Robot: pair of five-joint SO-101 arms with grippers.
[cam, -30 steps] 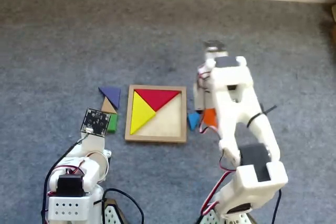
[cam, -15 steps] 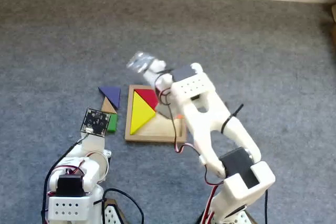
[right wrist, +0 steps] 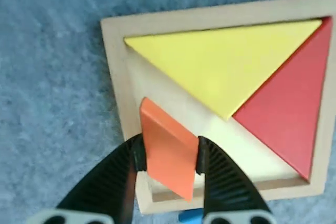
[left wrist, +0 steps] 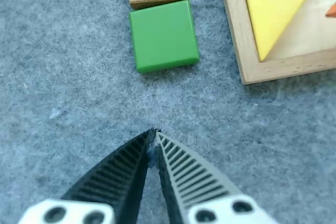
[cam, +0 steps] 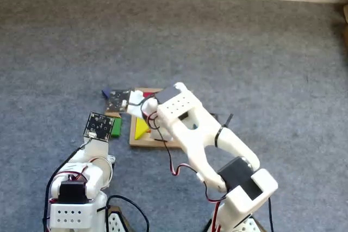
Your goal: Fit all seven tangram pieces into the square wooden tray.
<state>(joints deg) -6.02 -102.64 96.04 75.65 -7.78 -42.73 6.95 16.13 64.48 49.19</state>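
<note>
The right gripper [right wrist: 169, 142] has its fingers partly open, squeezing the orange piece [right wrist: 168, 161] (a slanted four-sided shape). The piece hangs over the bare wood inside the square wooden tray [right wrist: 111, 77], just beside the yellow triangle [right wrist: 220, 69]. Its long sides run almost along the nearest tray wall. Its short end lines up with the yellow edge, so I think it mostly needs to go down flat. I cannot tell if it touches the wood yet. In the high view the right arm covers that spot. The left gripper [left wrist: 153, 139] is closed with nothing in it, low over the carpet. The green square [left wrist: 164, 36] lies near it, at 9 o'clock from the tray in the high view.
</note>
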